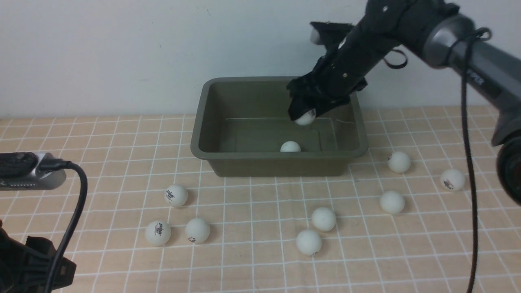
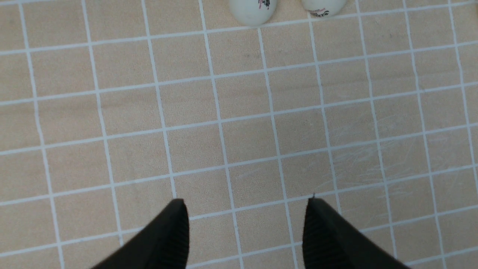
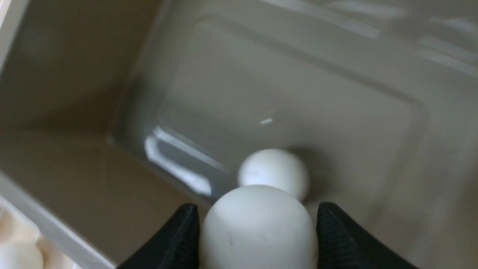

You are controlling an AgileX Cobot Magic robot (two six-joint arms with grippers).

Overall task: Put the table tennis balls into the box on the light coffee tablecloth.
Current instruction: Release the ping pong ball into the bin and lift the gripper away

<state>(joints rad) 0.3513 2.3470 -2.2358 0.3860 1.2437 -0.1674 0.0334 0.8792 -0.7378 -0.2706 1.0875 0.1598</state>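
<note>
The olive-green box (image 1: 199,134) stands at the back middle of the light coffee tablecloth (image 1: 260,268). My right gripper (image 1: 303,116) hangs inside the box's right part, shut on a white table tennis ball (image 1: 306,118). In the right wrist view that ball (image 3: 257,228) sits between the black fingers (image 3: 336,239), above a second ball (image 3: 274,172) on the box floor (image 3: 298,93). That loose ball (image 1: 290,147) lies near the front wall. My left gripper (image 2: 246,201) is open over bare cloth, with two balls (image 2: 253,11) ahead of it.
Several balls lie on the cloth: three at front left (image 1: 176,195), two at front middle (image 1: 323,219), three to the right of the box (image 1: 399,162). The left arm's camera and cable (image 1: 36,171) sit at the left edge. A white wall stands behind the box.
</note>
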